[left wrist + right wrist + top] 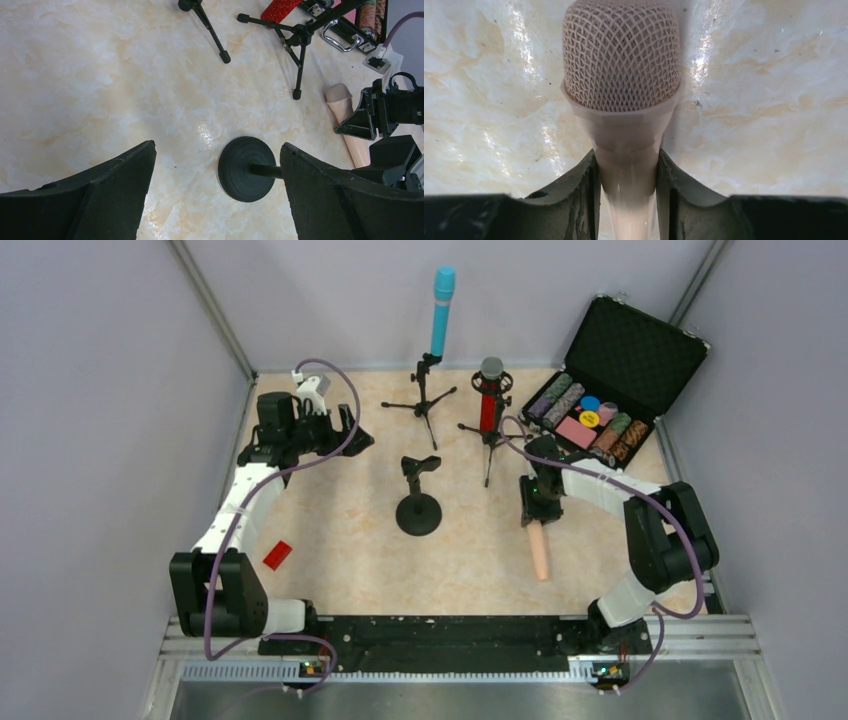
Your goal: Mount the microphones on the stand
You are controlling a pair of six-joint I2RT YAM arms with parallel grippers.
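The pale peach microphone (541, 552) lies on the marble table at the right. My right gripper (536, 512) is shut on its neck, just behind the mesh head (621, 55); its fingers (586, 192) press both sides. The teal-blue microphone (441, 308) stands upright in a tripod stand (425, 392) at the back. The glittery red microphone (488, 408) sits in a second tripod stand. A round-base stand (418, 512) with an empty clip (420, 465) stands mid-table; its base shows in the left wrist view (240, 167). My left gripper (345, 435) is open and empty.
An open black case (632, 338) holding poker chips sits at the back right. A small red block (277, 555) lies near the left arm. Tripod legs (299, 75) spread over the table behind the round-base stand. Grey walls enclose the table.
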